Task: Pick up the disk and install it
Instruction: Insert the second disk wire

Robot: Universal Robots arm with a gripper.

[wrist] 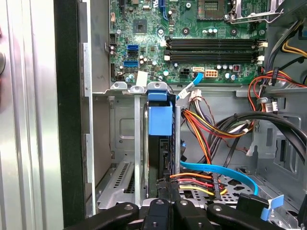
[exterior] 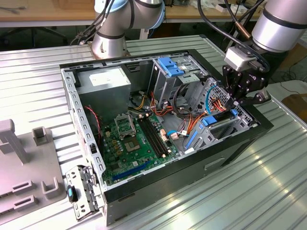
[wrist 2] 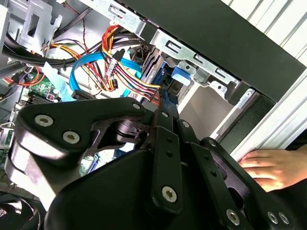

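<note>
Robotics lab bench. I work over a ribbed metal table holding an opened computer case. Wooden workbench behind.

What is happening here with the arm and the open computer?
The arm's end effector is down at the drive cage in the open computer case, at the exterior view's right. In the first wrist view, the disk stands on edge in a cage slot, its blue rail showing, right in front of the end effector. A person's hand rests on the table beside the case.
</note>
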